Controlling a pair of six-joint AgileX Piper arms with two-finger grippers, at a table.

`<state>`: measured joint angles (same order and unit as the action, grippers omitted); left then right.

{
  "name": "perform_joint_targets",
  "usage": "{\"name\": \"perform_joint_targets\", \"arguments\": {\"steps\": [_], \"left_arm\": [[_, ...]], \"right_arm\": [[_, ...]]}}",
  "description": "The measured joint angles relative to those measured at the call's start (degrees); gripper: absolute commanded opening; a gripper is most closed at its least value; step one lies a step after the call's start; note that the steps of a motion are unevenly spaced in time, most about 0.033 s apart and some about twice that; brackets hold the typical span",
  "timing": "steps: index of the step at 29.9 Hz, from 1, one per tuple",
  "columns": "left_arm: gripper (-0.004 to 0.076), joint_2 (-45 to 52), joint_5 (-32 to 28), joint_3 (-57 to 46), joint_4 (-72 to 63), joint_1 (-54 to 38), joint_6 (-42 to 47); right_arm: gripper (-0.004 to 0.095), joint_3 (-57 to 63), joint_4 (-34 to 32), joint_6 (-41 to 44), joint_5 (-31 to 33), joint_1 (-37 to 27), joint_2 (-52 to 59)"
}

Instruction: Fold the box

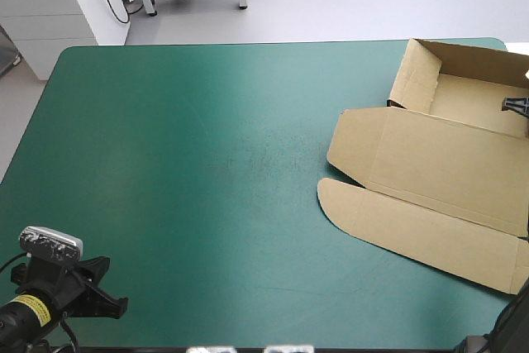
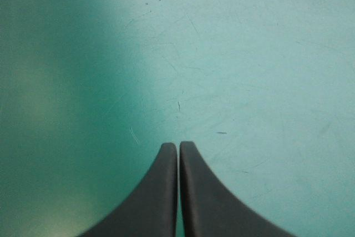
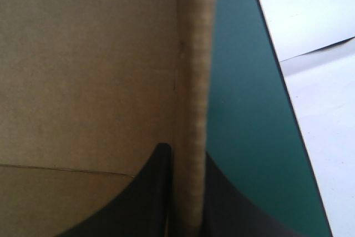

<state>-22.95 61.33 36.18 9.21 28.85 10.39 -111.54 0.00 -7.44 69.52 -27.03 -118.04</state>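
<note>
One wall of the box, a half-raised tray at the table's far right corner, stands between the right gripper's opening fingers; best held upright, square to its crease. Left gripper, fingers together and empty, sits over the table's near left corner.

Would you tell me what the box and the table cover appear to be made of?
The box: brown corrugated board, matte; the wall edge between the right gripper's fingers looks smooth and blurred. The teal-green cover: probably a smooth rubbery or vinyl mat, with fine scratches and soft sheen.
</note>
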Motion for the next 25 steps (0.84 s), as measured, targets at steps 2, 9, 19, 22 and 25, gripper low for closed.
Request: {"name": "perform_joint_targets", "arguments": {"steps": [2,9,19,22,25], "left_arm": [[-0.0008,0.0,0.0,0.0,0.0,0.0,0.0],[-0.0008,0.0,0.2,0.0,-1.0,0.0,0.0],[-0.0008,0.0,0.2,0.0,-1.2,0.0,0.0],[-0.0008,0.0,0.2,0.0,-1.1,0.0,0.0],[-0.0008,0.0,0.2,0.0,-1.1,0.0,0.0]], "right_arm": [[0.039,0.0,0.4,-0.6,0.1,-0.1,-0.7],[0.0857,-0.6,0.8,-1.0,1.3,-0.1,-1.3],[0.0856,-2.5,5.4,0.6,1.4,-0.1,8.9],[0.0838,0.2,11.4,-1.2,1.4,-0.1,17.1],[0.0755,5.1,17.0,-3.5,1.9,-0.1,25.5]]}}
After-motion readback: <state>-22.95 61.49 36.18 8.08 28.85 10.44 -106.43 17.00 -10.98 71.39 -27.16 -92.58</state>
